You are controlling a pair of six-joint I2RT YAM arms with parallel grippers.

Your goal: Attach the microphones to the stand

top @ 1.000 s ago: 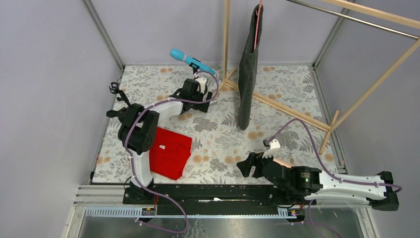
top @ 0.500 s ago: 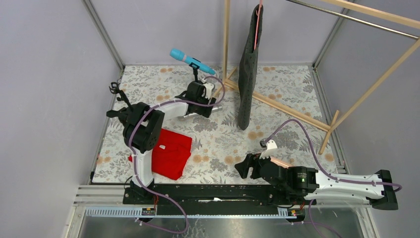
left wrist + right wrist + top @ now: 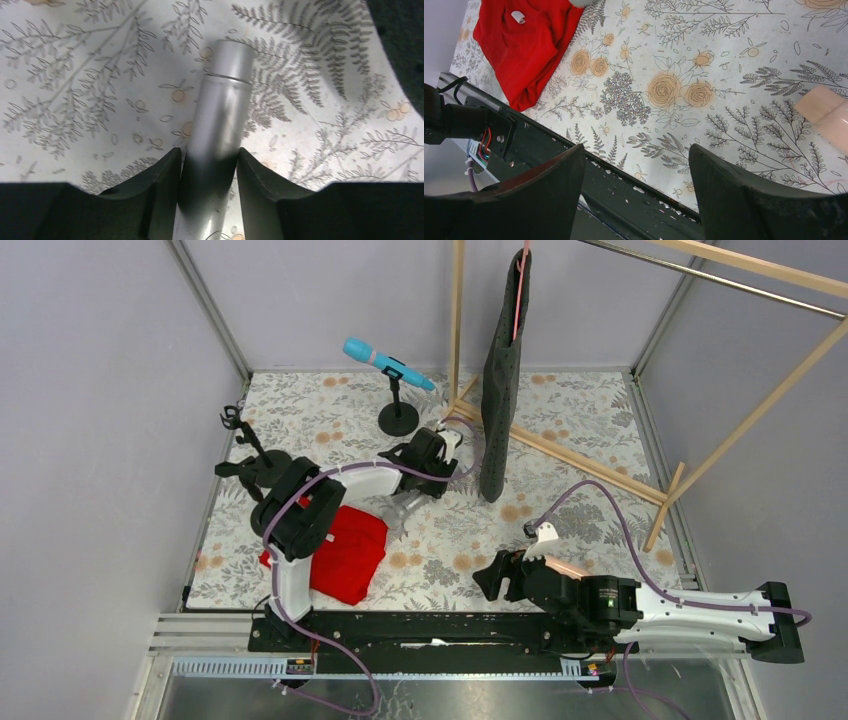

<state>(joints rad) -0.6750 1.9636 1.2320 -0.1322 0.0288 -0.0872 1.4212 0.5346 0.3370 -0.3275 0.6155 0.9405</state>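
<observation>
The left gripper is clenched on the silver-grey microphone. Its fingers press both sides of the barrel over the floral mat. In the left wrist view the barrel's long axis runs straight out from between the fingers. The flat butt end points away from the camera, and the head is hidden behind the grip. The top view shows only a grey sliver of it below the wrist, near the red cloth. That view alone shows the cyan-blue microphone, clipped aslant on the stand at the far side, with its head up and to the left. The right gripper is spread wide and holds nothing. Its camera catches one end of the peach-pink microphone lying on the mat at the frame's right edge.
</observation>
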